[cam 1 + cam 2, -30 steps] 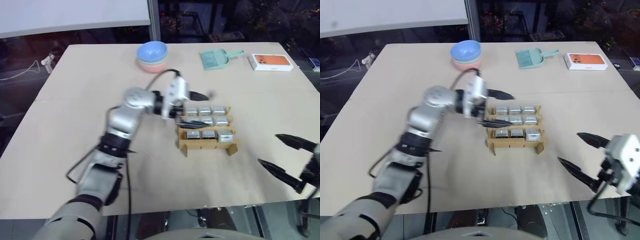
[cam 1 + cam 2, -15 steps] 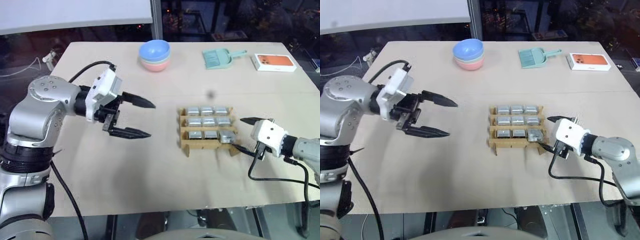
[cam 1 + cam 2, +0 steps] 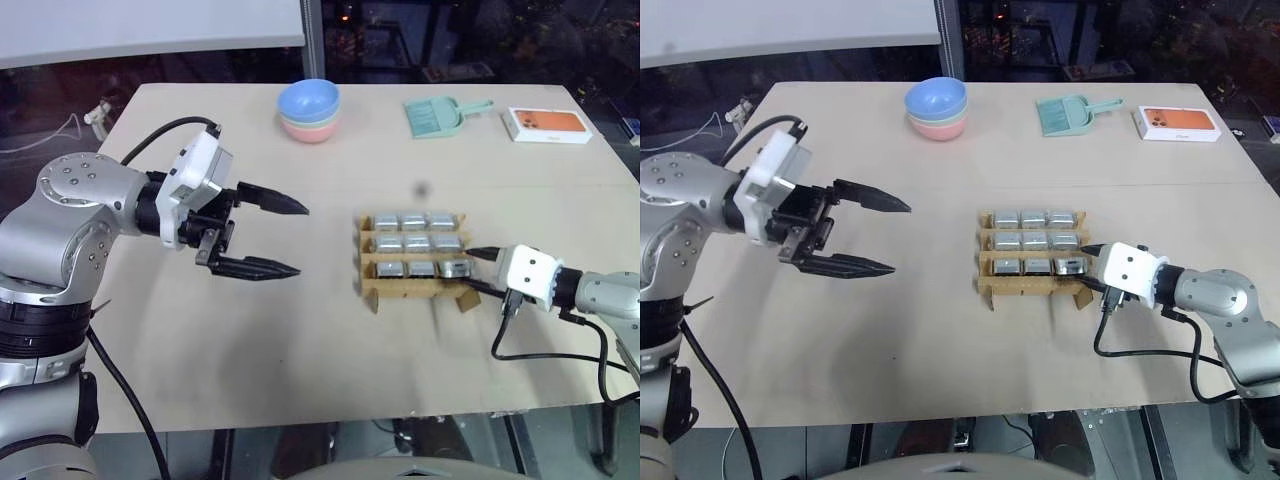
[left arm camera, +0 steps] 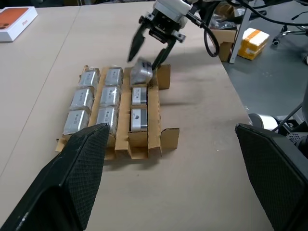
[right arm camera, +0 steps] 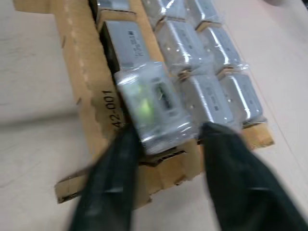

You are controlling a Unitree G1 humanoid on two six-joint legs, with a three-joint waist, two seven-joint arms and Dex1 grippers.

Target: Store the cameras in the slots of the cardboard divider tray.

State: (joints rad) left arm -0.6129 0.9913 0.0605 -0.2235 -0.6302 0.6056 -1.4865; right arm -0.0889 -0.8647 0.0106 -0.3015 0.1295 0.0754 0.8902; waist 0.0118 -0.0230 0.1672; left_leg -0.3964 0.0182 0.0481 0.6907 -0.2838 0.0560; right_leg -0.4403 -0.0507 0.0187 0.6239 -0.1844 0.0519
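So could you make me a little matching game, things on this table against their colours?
Things:
1. stacked bowls
2. dustpan
3. flat box
4. divider tray

Colours:
A. brown cardboard
B. white with an orange top
C. blue on top, pink beneath
D. mint green

Pairs: 1-C, 2-D, 3-B, 4-A
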